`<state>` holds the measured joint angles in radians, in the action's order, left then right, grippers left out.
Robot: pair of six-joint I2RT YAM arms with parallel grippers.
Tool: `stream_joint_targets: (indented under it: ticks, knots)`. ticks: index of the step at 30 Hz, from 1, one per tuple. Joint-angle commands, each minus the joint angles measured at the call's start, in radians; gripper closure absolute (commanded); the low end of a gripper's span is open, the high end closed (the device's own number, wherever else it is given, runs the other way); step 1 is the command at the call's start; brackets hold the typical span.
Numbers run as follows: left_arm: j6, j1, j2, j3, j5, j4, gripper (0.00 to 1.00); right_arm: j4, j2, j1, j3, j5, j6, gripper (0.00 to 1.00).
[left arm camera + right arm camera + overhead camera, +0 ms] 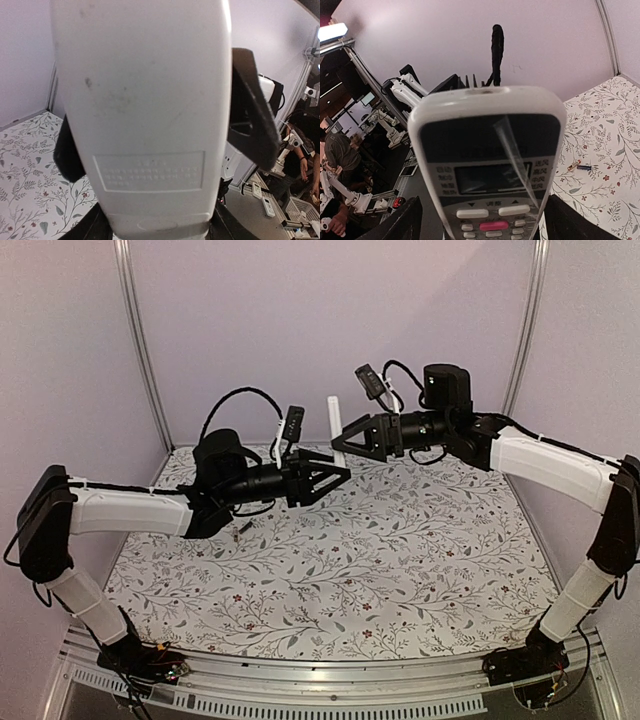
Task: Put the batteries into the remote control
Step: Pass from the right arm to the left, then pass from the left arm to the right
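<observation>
Both arms stretch level toward centre frame. The left gripper clamps the remote control [336, 418] upright; the right gripper, just above, gapes wide.

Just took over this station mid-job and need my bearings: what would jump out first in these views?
The remote control stands upright in mid-air between both raised arms, at the tips of the left gripper, with the right gripper just above. It fills both wrist views, white back in one, buttons in the other. The batteries lie on the floral table, away from both grippers.
</observation>
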<state>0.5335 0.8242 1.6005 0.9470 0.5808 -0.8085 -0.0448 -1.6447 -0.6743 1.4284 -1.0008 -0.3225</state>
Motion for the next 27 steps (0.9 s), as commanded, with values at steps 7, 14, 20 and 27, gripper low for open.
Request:
stream_joint_targets:
  ticks: [7,14,20,27]
  knots:
    - [-0.41,0.035,-0.07,0.111,-0.319,0.577,0.58,0.387,0.097,0.042,0.043,0.281,0.064,0.13]
    - [-0.662,0.095,-0.047,0.162,-0.558,0.766,0.6,0.682,0.111,0.042,0.083,0.424,0.146,0.16]
    - [-0.84,0.156,0.0,0.182,-0.678,0.843,0.61,0.826,0.093,0.041,0.123,0.397,0.157,0.16]
    - [-0.938,0.213,0.054,0.201,-0.778,0.865,0.63,0.894,0.039,0.043,0.122,0.321,0.153,0.41]
